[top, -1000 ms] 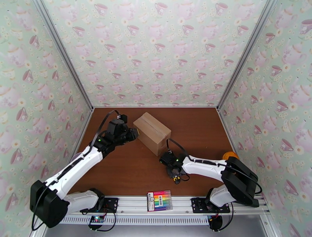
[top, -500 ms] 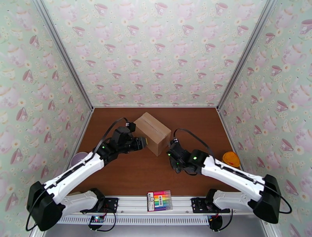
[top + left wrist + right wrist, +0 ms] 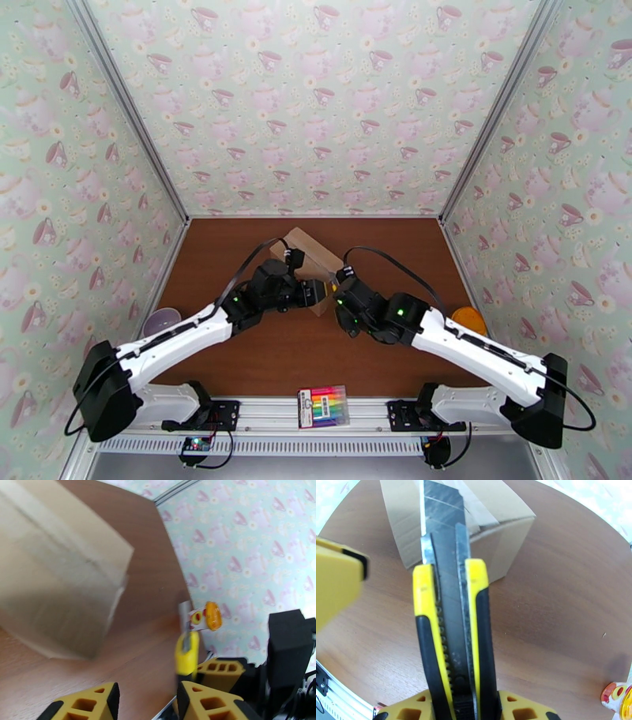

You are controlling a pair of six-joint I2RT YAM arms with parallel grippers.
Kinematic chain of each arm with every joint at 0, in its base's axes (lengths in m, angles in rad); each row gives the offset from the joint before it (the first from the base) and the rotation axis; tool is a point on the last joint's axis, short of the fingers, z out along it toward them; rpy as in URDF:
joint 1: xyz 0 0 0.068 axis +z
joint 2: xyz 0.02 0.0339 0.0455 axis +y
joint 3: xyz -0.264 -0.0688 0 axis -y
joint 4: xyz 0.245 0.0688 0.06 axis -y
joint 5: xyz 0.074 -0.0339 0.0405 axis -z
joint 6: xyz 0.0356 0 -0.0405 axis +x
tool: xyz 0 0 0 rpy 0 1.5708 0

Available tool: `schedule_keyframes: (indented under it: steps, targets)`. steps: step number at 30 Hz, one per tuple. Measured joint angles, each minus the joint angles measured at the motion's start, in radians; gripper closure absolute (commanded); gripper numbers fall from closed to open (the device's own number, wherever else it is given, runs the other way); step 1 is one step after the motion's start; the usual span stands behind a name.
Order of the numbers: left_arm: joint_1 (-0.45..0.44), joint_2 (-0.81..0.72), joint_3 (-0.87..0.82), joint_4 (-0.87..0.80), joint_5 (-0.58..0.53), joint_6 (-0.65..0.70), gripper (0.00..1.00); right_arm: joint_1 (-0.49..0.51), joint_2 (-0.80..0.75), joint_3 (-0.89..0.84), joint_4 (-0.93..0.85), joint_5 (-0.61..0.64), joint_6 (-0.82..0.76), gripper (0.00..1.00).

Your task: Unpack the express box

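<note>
table: the brown table (image 3: 261, 355) is closed in by patterned walls (image 3: 316, 118) at the back and both sides. bare wood lies in front of the box and to either side of it, so both arms have room to work.
express box: the express box (image 3: 316, 251) sits at the back middle of the table, turned askew with one corner toward the arms. its flaps are down and the tape along the top seam looks whole. the skew puts that seam on a slant, so a cut would likely need to follow the angle.
left gripper: the left gripper (image 3: 314, 291) is just beside the box's near face, fingers apart with nothing between them. it is probably placed to brace the carton against a blade's push. i cannot tell whether it touches the cardboard.
right gripper: the right gripper (image 3: 346, 306) is near the box's near right corner, clamped on the knife handle.
utility knife: the yellow-and-black utility knife (image 3: 450, 638) has its blade run out and aimed at the taped top. the left wrist view shows the tip apart from the box edge.
marker pack: the marker pack (image 3: 324, 406) lies on the near rail between the arm bases, well apart from the work.
orange item: the orange item (image 3: 468, 322) sits at the right table edge, close to the right forearm, where a sweep could brush it.
</note>
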Motion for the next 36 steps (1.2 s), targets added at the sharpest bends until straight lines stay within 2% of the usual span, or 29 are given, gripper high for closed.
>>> schedule_keyframes:
  steps: [21,25,29,34,36]
  targets:
    - [-0.013,0.135,0.085,0.145,0.05,-0.038,0.57,0.0,0.045,0.071,0.01,0.008,-0.033,0.82]
    - [-0.018,0.145,0.094,0.148,0.058,-0.044,0.61,0.0,0.057,0.082,0.015,0.015,-0.035,0.83]
    - [-0.017,0.148,0.094,0.152,0.058,-0.045,0.69,0.0,0.061,0.085,0.024,0.019,-0.036,0.83]
    - [-0.017,0.155,0.095,0.156,0.065,-0.048,0.96,0.0,0.059,0.086,0.025,0.023,-0.036,0.83]
    - [-0.017,0.155,0.095,0.159,0.069,-0.042,1.0,0.0,0.058,0.086,0.024,0.023,-0.035,0.83]
